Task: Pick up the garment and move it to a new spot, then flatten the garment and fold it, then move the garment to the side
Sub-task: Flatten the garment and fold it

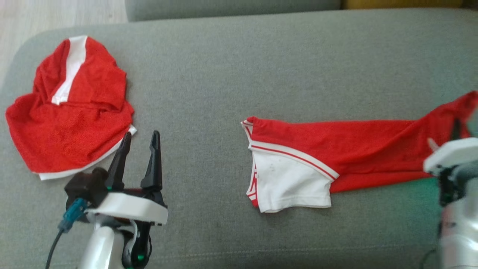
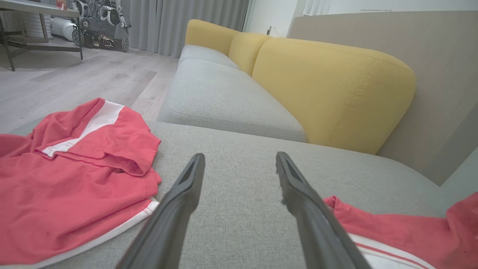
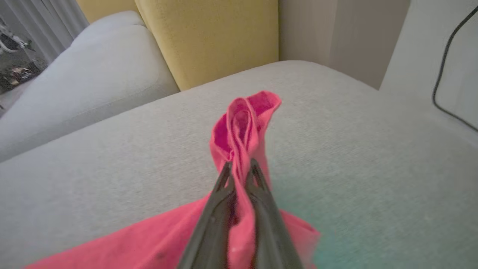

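Garment (image 1: 336,149): stretched across grey seat (image 1: 224,74), right of centre (flat, folded lengthwise)
Right gripper (image 3: 239,166): clamped on its right end
Left gripper (image 1: 141,135): fingers apart, empty, near left
Progress: flattened, partly folded; still to do: finish folding, set aside

Nothing legible in any view. No text, label, brand mark, number or sign can be read on the garment (image 1: 354,149) or on anything around it.
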